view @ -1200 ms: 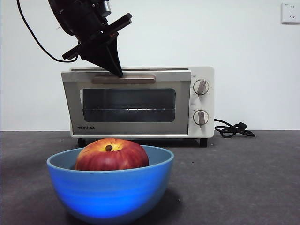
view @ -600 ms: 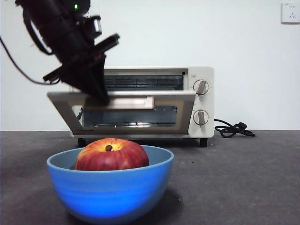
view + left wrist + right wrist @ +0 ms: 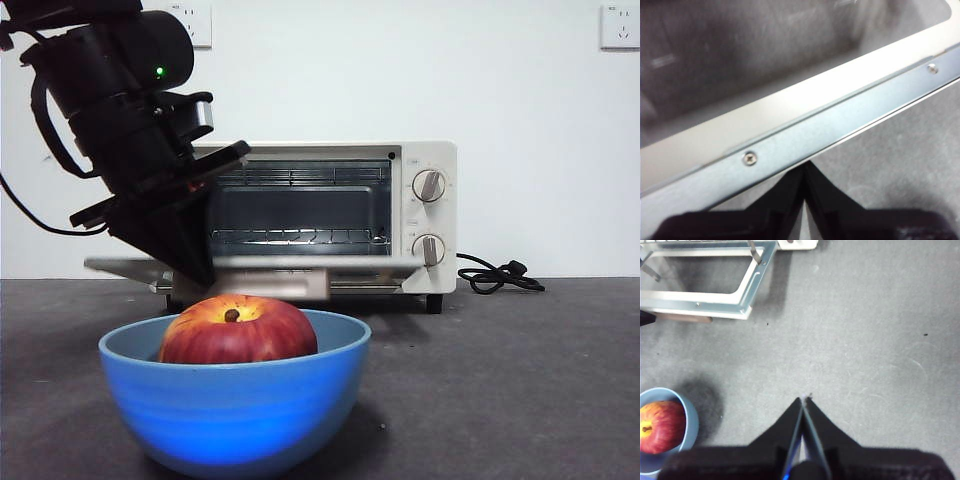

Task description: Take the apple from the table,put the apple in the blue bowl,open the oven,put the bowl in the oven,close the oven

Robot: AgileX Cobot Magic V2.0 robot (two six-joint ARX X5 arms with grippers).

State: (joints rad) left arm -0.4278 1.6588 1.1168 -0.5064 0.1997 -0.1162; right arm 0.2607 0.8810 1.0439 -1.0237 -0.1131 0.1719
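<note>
Left end effector (image 3: 195, 270), jaws pressed together, at left of frame on lowered oven (image 3: 425, 215) door, clearing entry. Apple (image 3: 238, 330) rests in blue bowl (image 3: 235, 415), lower centre. Right end effector (image 3: 804, 402) clenched, idle above desk (image 3: 865, 340).

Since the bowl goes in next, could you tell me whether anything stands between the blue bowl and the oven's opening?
The left gripper at the lowered door of the cream-white oven stands behind the glossy blue bowl.
</note>
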